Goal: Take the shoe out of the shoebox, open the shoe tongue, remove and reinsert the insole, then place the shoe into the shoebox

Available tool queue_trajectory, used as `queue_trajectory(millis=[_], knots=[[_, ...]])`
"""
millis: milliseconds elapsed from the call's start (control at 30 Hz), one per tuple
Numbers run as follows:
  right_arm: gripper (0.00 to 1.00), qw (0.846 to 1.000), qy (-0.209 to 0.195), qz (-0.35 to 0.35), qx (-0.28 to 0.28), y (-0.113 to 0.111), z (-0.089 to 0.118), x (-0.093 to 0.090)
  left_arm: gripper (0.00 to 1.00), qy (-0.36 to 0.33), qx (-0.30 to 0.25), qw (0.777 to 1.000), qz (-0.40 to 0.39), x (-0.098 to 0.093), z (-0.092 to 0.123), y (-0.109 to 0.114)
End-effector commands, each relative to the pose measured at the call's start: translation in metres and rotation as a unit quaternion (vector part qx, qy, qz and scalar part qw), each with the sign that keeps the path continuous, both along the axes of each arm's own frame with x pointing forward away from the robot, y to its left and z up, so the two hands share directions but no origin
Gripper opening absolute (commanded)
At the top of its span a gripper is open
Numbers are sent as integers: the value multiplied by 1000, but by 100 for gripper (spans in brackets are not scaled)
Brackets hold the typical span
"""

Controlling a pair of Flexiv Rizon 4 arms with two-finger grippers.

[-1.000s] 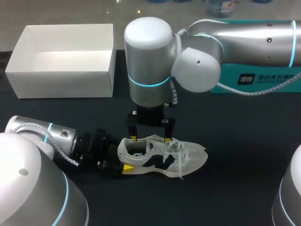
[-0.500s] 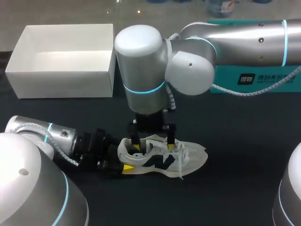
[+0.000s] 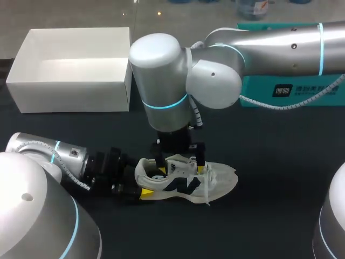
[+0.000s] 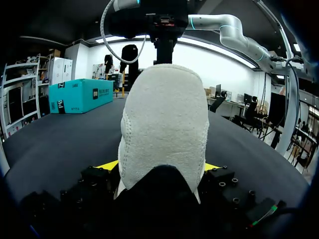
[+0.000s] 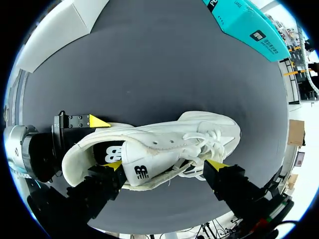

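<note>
Shoe mid-table, heel seemingly in left tool

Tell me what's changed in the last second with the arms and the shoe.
The right gripper came down onto the shoe, fingers open, one now dipping into the shoe's opening, the other by the laces. Nothing grasped or released. The left gripper stays shut on the heel; shoe and shoebox unmoved.

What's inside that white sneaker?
Through the heel opening of the white sneaker, a dark insole with a pale logo shows. Farther toward the toe, the laced upper covers the inside.
</note>
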State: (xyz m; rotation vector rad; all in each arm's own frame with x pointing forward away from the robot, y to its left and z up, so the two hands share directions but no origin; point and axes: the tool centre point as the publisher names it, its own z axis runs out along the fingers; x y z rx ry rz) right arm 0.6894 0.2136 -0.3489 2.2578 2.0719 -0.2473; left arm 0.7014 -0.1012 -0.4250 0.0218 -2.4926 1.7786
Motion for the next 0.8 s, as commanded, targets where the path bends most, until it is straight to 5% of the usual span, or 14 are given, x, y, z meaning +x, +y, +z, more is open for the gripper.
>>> queue_trajectory(millis=[33,200,367,433,800], knots=[[39,988,-25,-149,-20,0,1,-5,0,0,1,1000,0,0,-2,-1],[16,987,-28,-154,-23,-3,11,-12,0,0,1,1000,0,0,-2,-1],[15,986,-36,-163,-24,-9,26,-19,0,0,1,1000,0,0,-2,-1],[2,985,-34,-165,-22,-12,28,-20,0,0,1,1000,0,0,-2,-1],[0,980,-47,-194,3,-46,30,-24,0,0,1,1000,0,0,-2,-1]])
